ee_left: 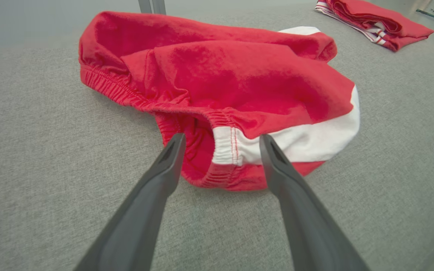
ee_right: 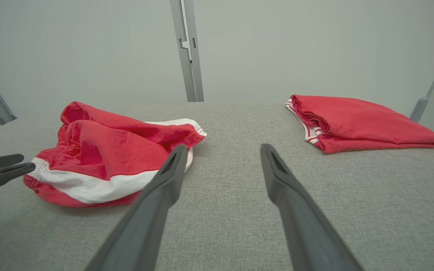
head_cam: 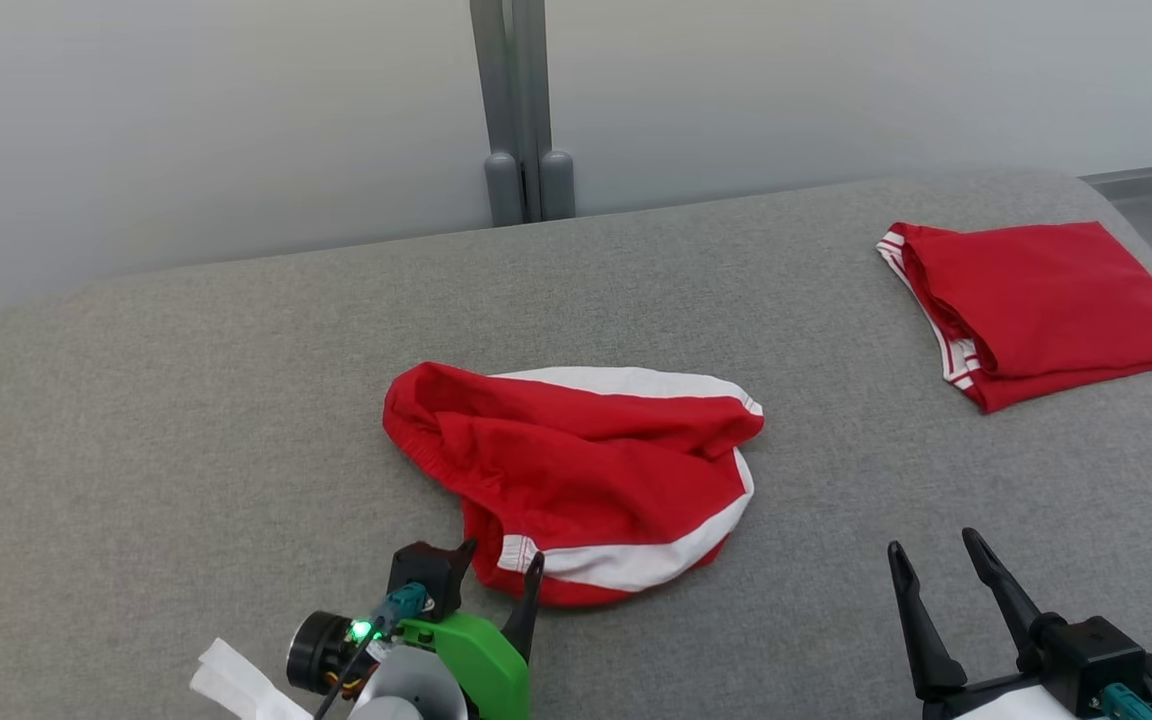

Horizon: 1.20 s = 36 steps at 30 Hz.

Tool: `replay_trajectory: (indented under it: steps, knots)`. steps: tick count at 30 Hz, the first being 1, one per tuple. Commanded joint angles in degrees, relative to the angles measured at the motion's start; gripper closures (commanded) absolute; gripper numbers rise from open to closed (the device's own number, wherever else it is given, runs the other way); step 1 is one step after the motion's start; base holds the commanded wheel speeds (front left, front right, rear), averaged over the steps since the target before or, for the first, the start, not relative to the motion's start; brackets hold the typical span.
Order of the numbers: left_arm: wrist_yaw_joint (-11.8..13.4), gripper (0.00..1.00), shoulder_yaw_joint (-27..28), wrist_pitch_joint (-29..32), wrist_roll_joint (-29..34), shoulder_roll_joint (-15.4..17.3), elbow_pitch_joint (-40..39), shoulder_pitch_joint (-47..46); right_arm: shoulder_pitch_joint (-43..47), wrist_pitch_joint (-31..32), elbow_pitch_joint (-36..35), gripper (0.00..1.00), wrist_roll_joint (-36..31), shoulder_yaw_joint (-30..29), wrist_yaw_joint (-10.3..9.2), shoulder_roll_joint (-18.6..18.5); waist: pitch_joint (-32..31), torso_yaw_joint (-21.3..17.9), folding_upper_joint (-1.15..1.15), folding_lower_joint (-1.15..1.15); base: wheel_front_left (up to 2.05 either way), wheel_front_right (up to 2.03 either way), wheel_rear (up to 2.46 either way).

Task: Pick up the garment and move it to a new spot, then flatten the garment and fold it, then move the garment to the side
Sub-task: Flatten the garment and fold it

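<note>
Panelling (head_cam: 236,120) in a pale grey-white is seen across the back of the room, split near the middle by a grey metal upright (head_cam: 521,110) whose rounded feet are set at the far edge of the work area. Most of the head view is taken up by a padded surface (head_cam: 186,400) covered in a grey woven fabric, with its far corners rounded off. The garment (head_cam: 576,470), a pair of red shorts with broad white side bands and a gathered elastic waist, is found crumpled near the middle of that surface, towards the near edge. A folded red piece (head_cam: 1046,305) with thin white stripes at its hem is laid flat at the far right, well apart from the garment. The left gripper (head_cam: 501,552) is held at the garment's near edge with its two dark fingers spread wide; in the left wrist view the waistband is framed between them, and nothing is gripped. The right gripper (head_cam: 933,542) is likewise spread wide and empty, poised over bare fabric to the right of the garment. A green housing (head_cam: 476,655) is mounted behind the left gripper, and a white scrap (head_cam: 236,685) is seen beside it.
</note>
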Motion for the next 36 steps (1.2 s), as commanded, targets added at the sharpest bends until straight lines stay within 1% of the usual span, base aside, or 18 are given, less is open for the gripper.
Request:
replay_trajectory:
  steps: [1, 6, 7, 8, 9, 10, 11, 15, 18, 22, 26, 31, 36]
  knots:
    - [0.31, 0.00, 0.05, 0.02, 0.32, 0.53, 0.57, -1.27, -0.66, -0.01, -0.22, 0.00, 0.16, 0.03, -0.02, -0.27, 0.35, -0.41, 0.00, 0.00, 0.00, 0.00, 0.00]
    - [0.25, 0.00, 0.06, 0.21, -0.23, 0.67, 2.33, -2.29, -0.77, -0.01, -0.31, 0.00, 0.09, -0.05, -0.02, -0.27, 0.82, -1.12, 0.00, 0.00, 0.00, 0.00, 0.00]
    - [0.21, 0.08, -0.01, 0.28, -0.31, 0.69, 2.57, -2.35, -0.79, -0.01, -0.31, 0.00, 0.06, -0.06, -0.02, -0.26, 0.89, -1.26, 0.00, 0.00, 0.00, 0.00, 0.00]
    - [0.27, 0.29, -0.05, 0.22, -0.36, 0.69, 2.71, -2.42, -0.79, -0.01, -0.30, 0.00, 0.03, -0.09, -0.02, -0.24, 0.93, -1.35, 0.00, 0.00, 0.00, 0.00, 0.00]
    - [0.21, 0.63, -0.14, 0.17, -0.41, 0.69, 2.78, -2.50, -0.80, -0.01, -0.28, 0.00, 0.00, -0.12, -0.02, -0.23, 0.96, -1.43, 0.00, 0.00, 0.00, 0.00, 0.00]
    - [0.13, 0.94, -0.21, 0.08, -0.51, 0.67, 2.87, -2.58, -0.79, -0.01, -0.27, 0.00, 0.01, -0.16, -0.02, -0.21, 0.99, -1.51, 0.00, 0.00, 0.00, 0.00, 0.00]
    - [0.07, 1.00, -0.24, 0.01, -0.59, 0.68, 2.96, -2.64, -0.79, -0.01, -0.23, 0.00, -0.01, -0.18, -0.02, -0.19, 1.00, -1.56, 0.00, 0.00, 0.00, 0.00, 0.00]
    - [-0.53, 1.00, -0.19, 0.87, -1.53, 0.64, 3.42, -2.44, -0.83, -0.01, -0.11, 0.00, -0.21, -0.31, -0.02, 0.02, 0.89, -1.61, 0.00, 0.00, 0.00, 0.00, 0.00]
    - [-1.61, 1.00, -0.26, 1.85, -2.83, 0.58, 3.46, -2.37, -0.88, -0.01, -0.04, 0.00, -0.24, -0.39, -0.02, 0.15, 0.67, -1.57, 0.00, 0.00, 0.00, 0.00, 0.00]
    - [-3.46, 1.00, -0.48, 2.44, -4.69, 0.56, 2.19, -2.65, -0.96, -0.01, -0.08, 0.00, -0.22, -0.42, -0.02, 0.56, -0.06, -1.64, 0.00, 0.00, 0.00, 0.00, 0.00]
    - [-5.52, 1.00, -1.67, 3.65, -7.27, 0.63, -1.03, -4.53, -0.92, -0.01, 0.07, 0.00, -0.21, -0.39, -0.02, 1.08, -0.90, -1.84, 0.00, 0.00, 0.00, 0.00, 0.00]
    - [-6.55, 1.00, -5.13, 8.93, -9.78, 3.17, -7.45, -10.45, -1.18, -0.01, 0.27, 0.00, -0.03, -0.39, -0.02, 1.68, -1.64, -2.96, 0.00, 0.00, 0.00, 0.00, 0.00]
    - [-6.56, 1.00, -7.34, 13.65, -14.29, 6.50, -15.19, -18.57, -1.02, -0.01, 0.57, 0.00, 0.30, -0.20, -0.02, 2.43, -1.90, -4.60, 0.00, 0.00, 0.00, 0.00, 0.00]
